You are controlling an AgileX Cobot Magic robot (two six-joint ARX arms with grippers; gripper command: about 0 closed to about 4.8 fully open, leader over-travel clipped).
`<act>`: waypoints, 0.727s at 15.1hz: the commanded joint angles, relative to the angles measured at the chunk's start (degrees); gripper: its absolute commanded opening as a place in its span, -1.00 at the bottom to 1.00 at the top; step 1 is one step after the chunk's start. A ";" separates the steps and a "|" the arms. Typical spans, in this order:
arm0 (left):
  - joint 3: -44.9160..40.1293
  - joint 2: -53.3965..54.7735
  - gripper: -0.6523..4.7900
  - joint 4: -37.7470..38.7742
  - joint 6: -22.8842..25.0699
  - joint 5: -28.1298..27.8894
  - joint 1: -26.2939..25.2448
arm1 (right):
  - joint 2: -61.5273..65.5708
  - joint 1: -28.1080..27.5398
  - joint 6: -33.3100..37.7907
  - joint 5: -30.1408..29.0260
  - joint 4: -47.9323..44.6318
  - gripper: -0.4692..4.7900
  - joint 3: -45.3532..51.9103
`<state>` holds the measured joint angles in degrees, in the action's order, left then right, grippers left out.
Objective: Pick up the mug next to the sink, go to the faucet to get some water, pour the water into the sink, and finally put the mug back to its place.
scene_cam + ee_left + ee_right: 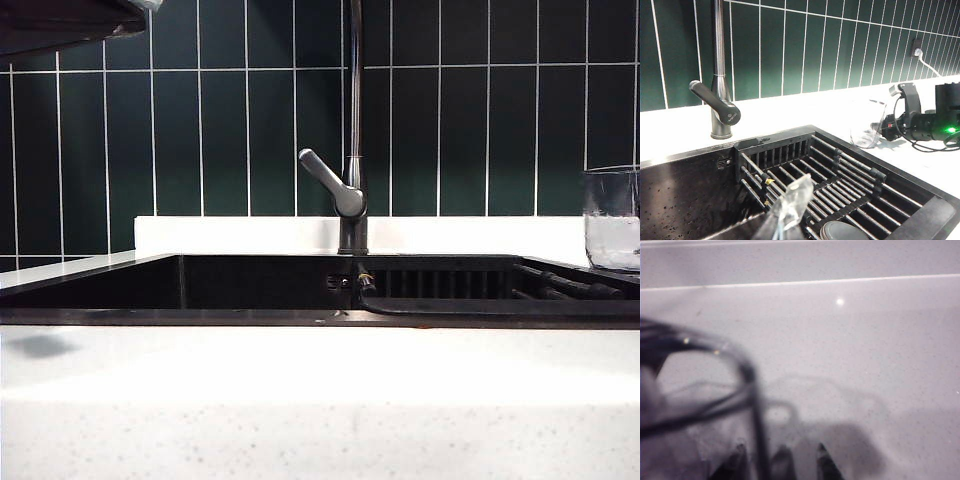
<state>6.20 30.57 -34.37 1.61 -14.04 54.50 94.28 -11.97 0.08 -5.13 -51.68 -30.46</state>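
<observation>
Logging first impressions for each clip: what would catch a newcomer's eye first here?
The tall faucet stands mid-frame against dark green tiles, behind the black sink. The clear mug stands on the counter at the far right, and the left wrist view shows the right gripper right next to it. The left gripper, fingers together, is held high at the upper left of the exterior view.

The mug (612, 218) is cut off by the right edge of the exterior view, and the faucet (354, 120) by its top edge. In the right wrist view the mug (705, 400) is blurred, and the right gripper's fingertips are apart. The right gripper is cropped at the left wrist view's edge.
</observation>
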 commanded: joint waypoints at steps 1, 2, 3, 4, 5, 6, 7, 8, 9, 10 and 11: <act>0.02 0.04 -0.78 0.22 -0.13 1.33 0.00 | -1.60 0.09 -0.13 0.55 -0.79 -0.15 0.20; 0.02 0.07 -0.78 0.31 -0.15 1.44 0.02 | -2.36 0.07 -0.13 0.55 -0.39 -0.15 0.42; 0.02 0.04 -0.78 0.59 -0.15 1.44 0.02 | -2.80 0.07 -0.13 0.55 -0.39 -0.15 0.63; 0.02 0.04 -0.78 0.59 -0.13 1.44 0.02 | -3.06 0.07 -0.13 0.55 0.09 -0.15 0.68; 0.02 0.04 -0.78 0.70 -0.15 1.46 0.02 | -3.78 0.07 -0.13 0.55 1.84 -0.15 0.70; 0.02 0.04 -0.78 0.85 -0.15 1.46 0.02 | -4.35 0.09 -0.13 0.55 3.37 -0.15 0.70; 0.02 0.04 -0.78 1.01 -0.15 1.49 0.02 | -5.62 0.09 -0.13 0.55 4.74 -0.15 1.25; 0.02 0.04 -0.78 1.11 -0.15 1.49 0.02 | -6.43 0.09 -0.13 0.57 4.72 -0.15 1.86; 0.02 0.04 -0.78 1.29 -0.15 1.75 0.02 | -7.80 0.09 -0.13 1.44 4.66 -0.15 2.91; 0.02 0.04 -0.78 1.33 -0.17 2.73 0.02 | -9.03 0.09 -0.11 2.29 4.72 -0.15 3.83; 0.02 0.04 -0.78 1.31 -0.17 2.93 0.02 | -10.19 0.09 -0.11 2.25 4.76 -0.15 4.61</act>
<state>6.20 30.57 -32.71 1.56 -11.90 54.52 85.01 -11.94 0.08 -3.33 -46.39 -26.22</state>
